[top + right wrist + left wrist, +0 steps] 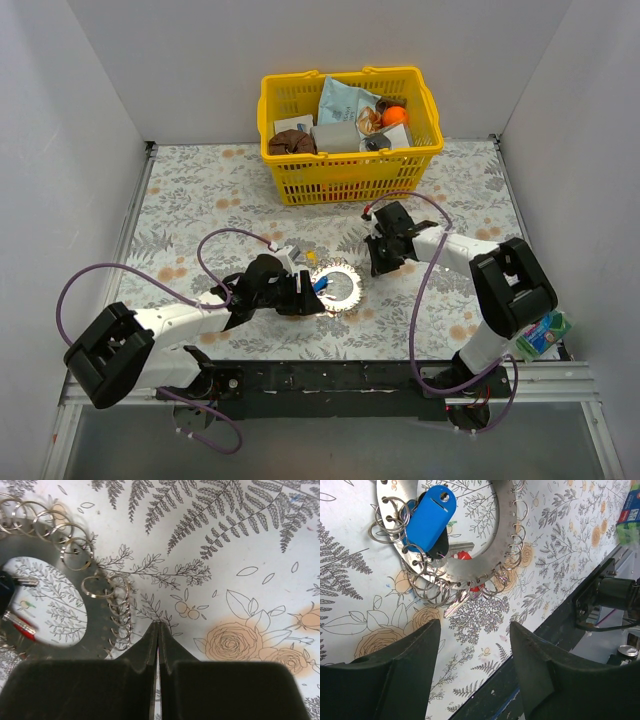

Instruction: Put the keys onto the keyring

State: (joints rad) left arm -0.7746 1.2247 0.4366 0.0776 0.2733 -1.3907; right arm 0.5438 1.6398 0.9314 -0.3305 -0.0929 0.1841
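Your left gripper (pixel 475 630) fills the bottom of its own view, jaws spread wide with nothing between them. The keyring (pixel 502 535) lies flat on the table (pixel 560 555) just beyond, toward 12 o'clock. Inside its opening sit a blue-headed key (pixel 430 517) and a red-headed key (pixel 463 555). You cannot tell whether either is threaded onto the small split rings (pixel 432 587) along the band's edge.

Your right gripper (pixel 158 627) is pinched together on nothing, with the band near its 9 o'clock but apart from it.

From above, a small yellow piece (pixel 311 257) lies at the ring's 11 o'clock. It may be the pale key, but it is too small to be sure.

The step looks like taking up a loose key:
- Come down on the head, not the blade.
- Pin the band with the right tip so the ring cannot slide.
- Keep your fingers out of the split rings, which would snag.
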